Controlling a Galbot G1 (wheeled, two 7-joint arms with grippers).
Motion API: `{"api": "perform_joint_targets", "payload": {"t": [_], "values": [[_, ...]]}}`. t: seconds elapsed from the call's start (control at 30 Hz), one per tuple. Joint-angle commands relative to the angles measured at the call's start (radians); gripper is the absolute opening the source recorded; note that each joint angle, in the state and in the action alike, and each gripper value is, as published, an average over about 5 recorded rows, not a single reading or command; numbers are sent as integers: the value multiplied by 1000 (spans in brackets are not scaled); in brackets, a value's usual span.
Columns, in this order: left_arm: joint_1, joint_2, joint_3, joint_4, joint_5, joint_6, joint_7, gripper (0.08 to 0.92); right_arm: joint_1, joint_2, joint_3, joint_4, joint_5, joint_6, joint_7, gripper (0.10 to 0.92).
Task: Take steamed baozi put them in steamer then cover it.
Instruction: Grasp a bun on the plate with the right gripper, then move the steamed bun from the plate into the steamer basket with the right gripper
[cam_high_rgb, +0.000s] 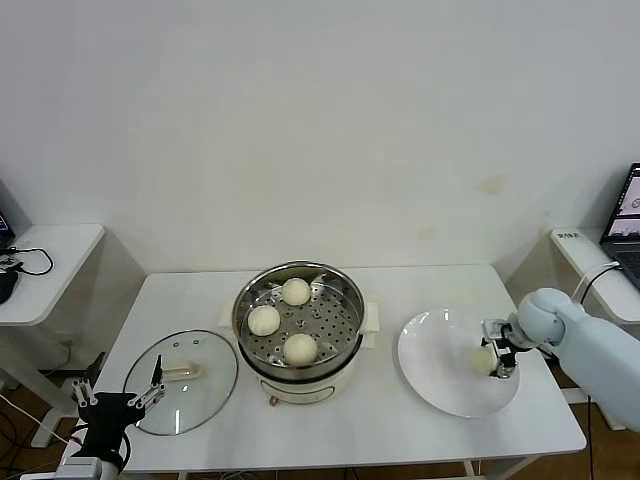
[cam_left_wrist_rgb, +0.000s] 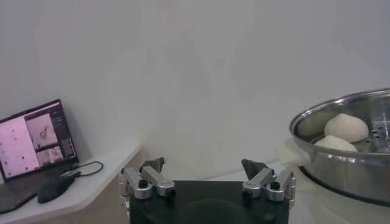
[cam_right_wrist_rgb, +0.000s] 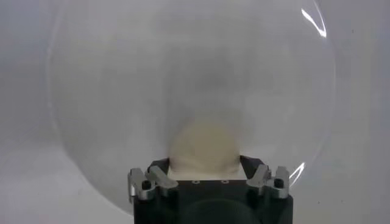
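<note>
Right gripper (cam_high_rgb: 497, 357) fingers straddle the last baozi (cam_high_rgb: 483, 358) on the plate (cam_high_rgb: 440, 385), closing in, grip unconfirmed. Steamer (cam_high_rgb: 345, 300) sits left of the plate, three buns inside. Left gripper (cam_high_rgb: 128, 398) spread wide, idle by the cover (cam_high_rgb: 185, 380).
</note>
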Motion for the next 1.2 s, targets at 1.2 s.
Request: {"api": "perform_joint_targets", "payload": {"t": [1.2], "values": [[-34,23,21,10,-6,-1,-1,823,1016,185,-730,332,746,-331,77,612]]}}
